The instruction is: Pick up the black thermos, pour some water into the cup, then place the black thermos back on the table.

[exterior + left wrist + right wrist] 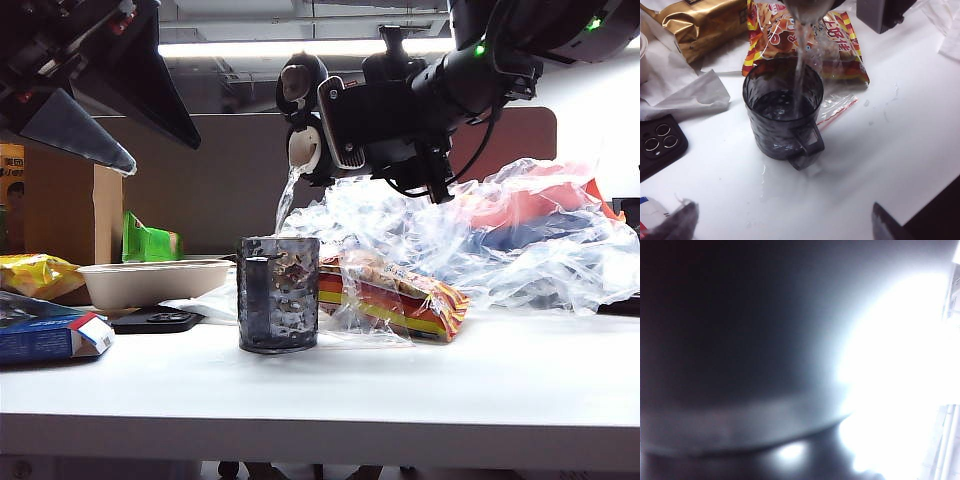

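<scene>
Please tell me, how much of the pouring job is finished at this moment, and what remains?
Done: the right gripper has the black thermos lifted and tipped above the cup. In hand: water streams from the spout into the cup, which is partly filled. The left gripper hangs open, away from both. Left: stop pouring, right the thermos and set it on the table.

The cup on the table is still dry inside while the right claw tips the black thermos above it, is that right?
Not quite: the cup already has water in it, and a stream is falling into it, as the left wrist view shows. The rest holds: the right claw tips the black thermos above the cup on the table.
</scene>
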Tool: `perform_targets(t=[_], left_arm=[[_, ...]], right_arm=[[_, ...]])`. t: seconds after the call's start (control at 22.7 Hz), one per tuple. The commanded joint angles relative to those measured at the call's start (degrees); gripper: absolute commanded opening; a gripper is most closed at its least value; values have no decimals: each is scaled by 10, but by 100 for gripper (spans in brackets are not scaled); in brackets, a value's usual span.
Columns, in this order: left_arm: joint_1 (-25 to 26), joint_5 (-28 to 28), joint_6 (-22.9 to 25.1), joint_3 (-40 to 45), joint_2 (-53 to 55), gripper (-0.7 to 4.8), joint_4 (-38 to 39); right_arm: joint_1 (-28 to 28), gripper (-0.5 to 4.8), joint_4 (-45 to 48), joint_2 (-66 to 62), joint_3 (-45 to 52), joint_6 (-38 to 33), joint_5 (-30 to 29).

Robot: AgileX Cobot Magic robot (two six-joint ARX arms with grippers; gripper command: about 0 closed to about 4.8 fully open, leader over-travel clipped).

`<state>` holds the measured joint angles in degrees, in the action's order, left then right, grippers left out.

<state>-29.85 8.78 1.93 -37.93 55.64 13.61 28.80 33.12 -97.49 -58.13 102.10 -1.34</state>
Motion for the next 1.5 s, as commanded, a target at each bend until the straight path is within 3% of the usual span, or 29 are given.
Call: perform_targets(t=[0.04,0.44,0.75,0.88,0.97,1.06,1.19,1.28,1.5], left_arm=[[0,0,4,-4,-2,479,-3],[0,0,4,-4,-2,479,-3],[0,0,4,-4,-2,479,-4],[0,0,4,-4,-2,479,-4],[0,0,4,-4,-2,479,-4],[0,2,4,-4,-2,479,-4],[0,3,4,-4,-8,479,-3],[0,5,4,-4,-12,479,-3],[0,15,4,-4,-18,479,-4]], right_arm=[[0,165,41,6,-7,2,1],[0,165,40,6,-7,-7,1],[9,167,31,6,-6,-300,18],[10,167,31,6,-6,-483,18],[10,167,30,8,-6,-655,21],[9,171,20,13,-6,-778,37],[10,172,-57,50,-5,-874,47],[10,194,-118,95,2,-891,47],[18,234,-120,266,161,-970,49]])
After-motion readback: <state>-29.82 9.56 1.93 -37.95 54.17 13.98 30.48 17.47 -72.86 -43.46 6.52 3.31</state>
